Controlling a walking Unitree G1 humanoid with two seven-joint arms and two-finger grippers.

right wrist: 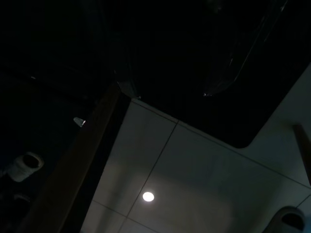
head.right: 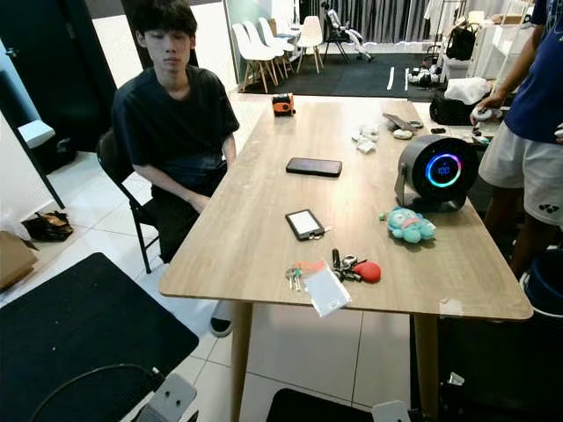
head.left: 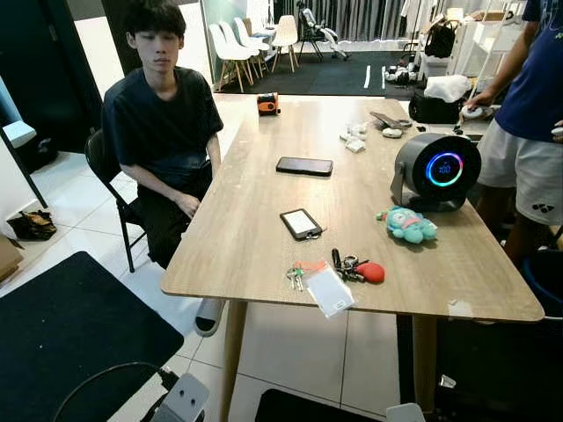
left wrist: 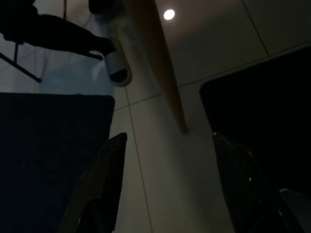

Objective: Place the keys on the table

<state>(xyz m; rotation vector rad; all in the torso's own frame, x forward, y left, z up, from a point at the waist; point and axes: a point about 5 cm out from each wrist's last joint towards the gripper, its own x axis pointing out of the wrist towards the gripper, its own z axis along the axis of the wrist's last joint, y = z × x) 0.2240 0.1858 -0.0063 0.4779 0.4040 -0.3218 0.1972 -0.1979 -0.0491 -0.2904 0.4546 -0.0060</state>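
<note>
The bunch of metal keys with a red fob and clear tag (head.left: 332, 272) lies at the light wooden table's (head.left: 255, 220) near edge, while the left gripper (left wrist: 167, 145), fingers wide apart and empty, hangs above the floor tiles, and the right gripper (right wrist: 167, 92) likewise.

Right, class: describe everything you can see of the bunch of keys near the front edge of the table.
The keys lie flat on the wooden table near its front edge: small silver keys at one end, dark keys and rings in the middle, a red fob at the other. An orange tag and a clear plastic card sleeve are attached, the sleeve reaching the edge. Nothing grips them.
</note>
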